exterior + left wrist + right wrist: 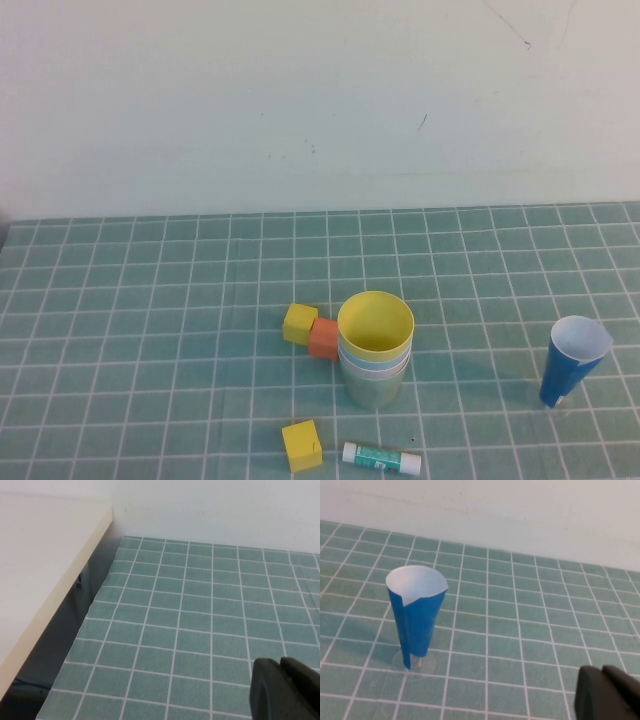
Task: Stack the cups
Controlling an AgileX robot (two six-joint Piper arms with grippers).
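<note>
The cups (pixel 375 350) stand nested in one stack mid-table (pixel 150 330), yellow on top, light blue below, beside an orange block (pixel 323 339). My left fingers (pixel 285 690) and right fingers (pixel 607 695) hang clear; they're shut on nothing.

One stack of cups (pixel 375 350) shows three colours: yellow on top, light blue, then pale green. There are two yellow blocks (pixel 299 323), one orange block (pixel 323 339), one glue stick (pixel 381 458) and one dark blue cup (pixel 572 361)
</note>
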